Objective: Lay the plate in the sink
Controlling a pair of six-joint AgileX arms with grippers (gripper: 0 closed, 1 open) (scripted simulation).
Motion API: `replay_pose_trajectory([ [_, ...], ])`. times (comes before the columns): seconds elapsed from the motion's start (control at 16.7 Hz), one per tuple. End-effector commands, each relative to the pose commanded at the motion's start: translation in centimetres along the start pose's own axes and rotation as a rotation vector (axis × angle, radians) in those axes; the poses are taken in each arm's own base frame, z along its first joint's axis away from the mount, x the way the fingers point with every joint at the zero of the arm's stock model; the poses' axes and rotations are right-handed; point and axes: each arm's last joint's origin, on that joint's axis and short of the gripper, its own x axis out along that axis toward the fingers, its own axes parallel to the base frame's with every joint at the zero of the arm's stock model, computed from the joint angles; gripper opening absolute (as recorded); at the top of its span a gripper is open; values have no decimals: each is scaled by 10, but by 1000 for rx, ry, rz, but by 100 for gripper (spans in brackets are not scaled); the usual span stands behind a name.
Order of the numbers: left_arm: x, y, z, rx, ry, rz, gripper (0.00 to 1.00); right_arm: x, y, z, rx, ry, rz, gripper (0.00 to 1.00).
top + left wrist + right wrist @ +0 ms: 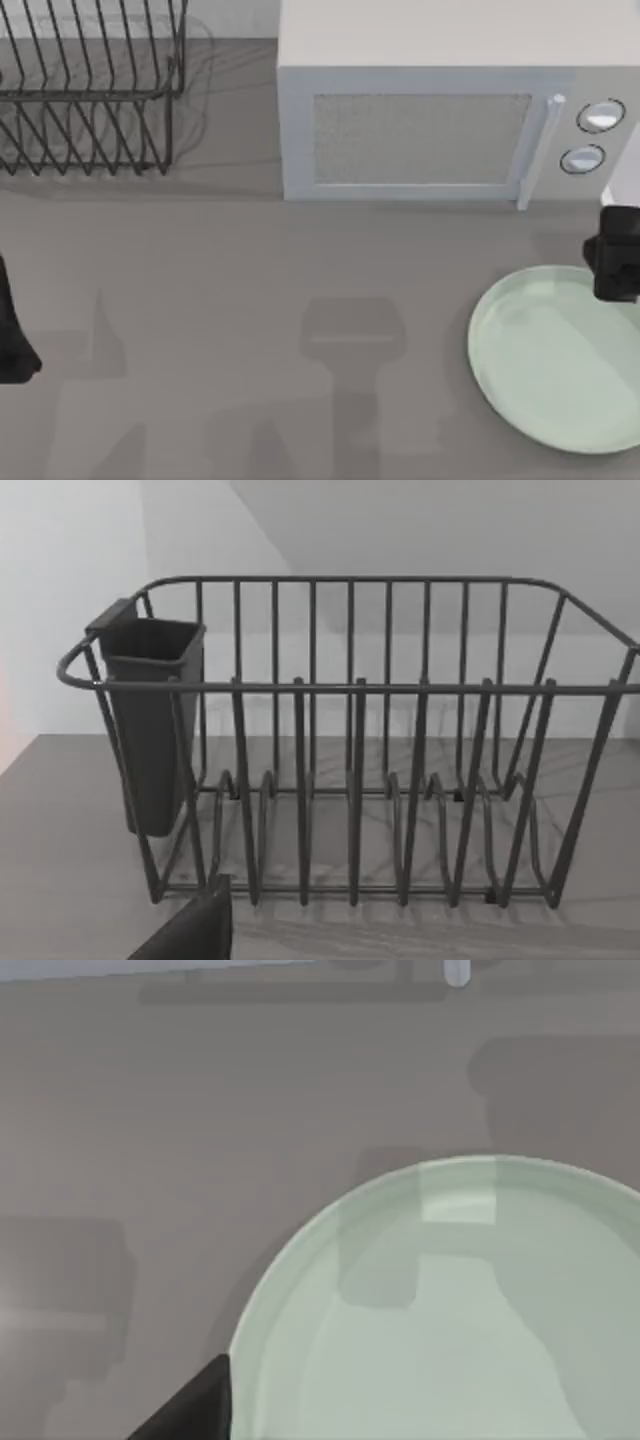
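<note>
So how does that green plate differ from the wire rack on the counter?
The plate is pale mint green, round and solid, while the dish rack is black, boxy and made of open wires. The plate lies flat and low at the counter's right, in front of the microwave; the rack stands tall at the back left, with a dark cup hung on its side. Both rest on the same grey counter.

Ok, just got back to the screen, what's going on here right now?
The right arm's gripper sits over the far edge of the plate, which lies flat on the table at its right side, in front of the microwave. Nothing shows the plate lifted yet. The left arm is parked at the table's left edge, its wrist camera facing the dish rack.
</note>
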Motion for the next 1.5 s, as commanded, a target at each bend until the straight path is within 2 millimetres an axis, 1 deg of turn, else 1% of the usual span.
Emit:
replay_pose_trajectory([
  [0.18,0,0,0,0,0,0,100,38,33,24,16,266,-50,100],
  [0.3,0,0,0,0,0,0,100,66,55,32,18,416,-100,100],
  [0.48,0,0,0,0,0,0,100,102,82,32,13,583,-176,100],
  [0.66,0,0,0,0,0,0,100,122,99,29,6,670,-227,100],
  [0.78,0,0,0,0,0,0,100,126,103,28,4,688,-238,100],
  [1.02,0,0,0,0,0,0,100,126,101,29,8,686,-238,100],
  [1.14,0,0,0,0,0,0,100,131,100,25,7,692,-242,100],
  [1.26,0,0,0,0,0,0,100,145,97,15,6,696,-244,100],
  [1.5,0,0,0,0,0,0,100,182,90,-13,7,672,-228,100],
])
